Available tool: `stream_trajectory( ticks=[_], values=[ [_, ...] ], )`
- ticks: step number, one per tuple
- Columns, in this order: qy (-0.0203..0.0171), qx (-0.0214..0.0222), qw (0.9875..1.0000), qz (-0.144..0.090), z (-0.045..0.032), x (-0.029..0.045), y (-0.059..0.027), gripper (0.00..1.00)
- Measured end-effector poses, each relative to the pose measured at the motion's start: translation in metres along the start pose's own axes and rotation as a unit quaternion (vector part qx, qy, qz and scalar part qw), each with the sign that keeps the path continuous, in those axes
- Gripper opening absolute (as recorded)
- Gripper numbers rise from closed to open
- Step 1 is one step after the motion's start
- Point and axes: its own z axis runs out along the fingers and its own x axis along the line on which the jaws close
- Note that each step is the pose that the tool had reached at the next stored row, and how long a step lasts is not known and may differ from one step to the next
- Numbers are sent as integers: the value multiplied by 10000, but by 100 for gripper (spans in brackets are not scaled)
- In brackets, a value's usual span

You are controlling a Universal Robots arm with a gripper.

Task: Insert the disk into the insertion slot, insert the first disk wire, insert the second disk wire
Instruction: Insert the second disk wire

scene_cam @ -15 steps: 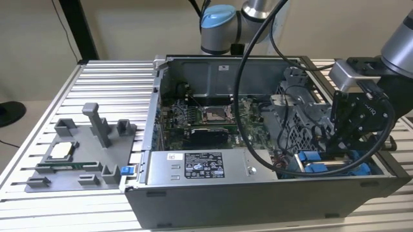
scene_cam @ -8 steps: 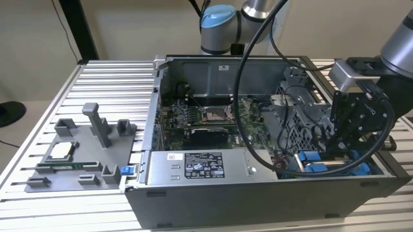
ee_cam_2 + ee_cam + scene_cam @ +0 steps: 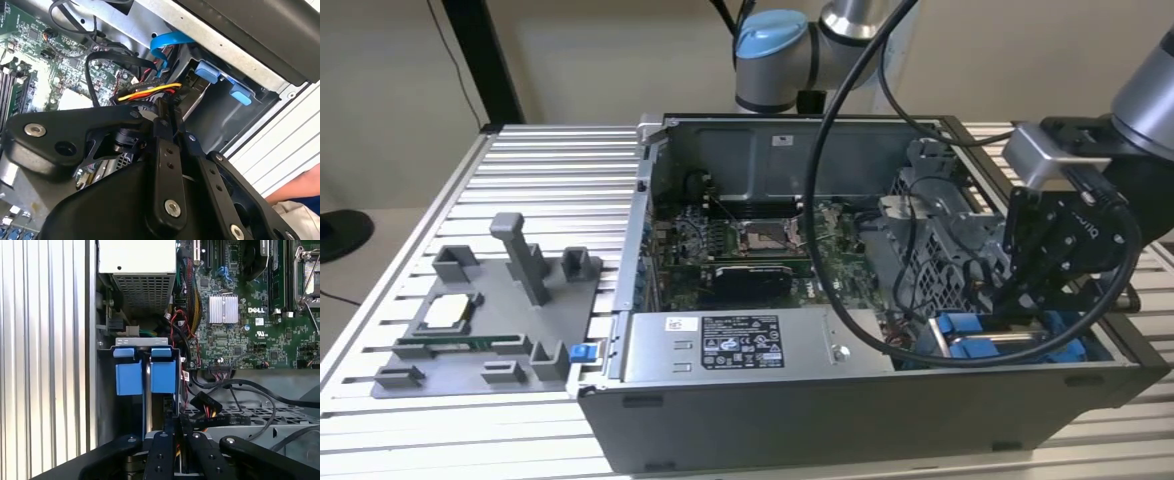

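The end effector [image 3: 1023, 300] hangs just above the insertion slot [image 3: 1014, 340], beside the power supply [image 3: 734, 345]. Its fingers [image 3: 172, 432] appear closed on a wire connector [image 3: 150, 95]. The disk [image 3: 147, 390] sits in the slot.

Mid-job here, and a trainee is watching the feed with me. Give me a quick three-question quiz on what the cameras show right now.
1. True or false: in the exterior view, the gripper hangs over the grey fixture tray at the exterior view's left.
2. Multiple choice: in the first wrist view, what colour are the plastic tabs at the insertion slot? A red, B blue, C green.
3. Missing word: in the second wrist view, the wire bundle closest to the gripper is yellow, red and ____.

Key: 1 false, it is inside the open computer case, at the exterior view's right. 2 B. 3 black.
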Motion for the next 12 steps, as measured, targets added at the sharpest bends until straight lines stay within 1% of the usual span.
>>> stream_trajectory(
  ticks=[2, 12],
  values=[
    [6, -10, 10000, 1, -11, -1, -2, 0],
    [9, -10, 10000, -3, -4, -1, -12, 0]
  ],
)
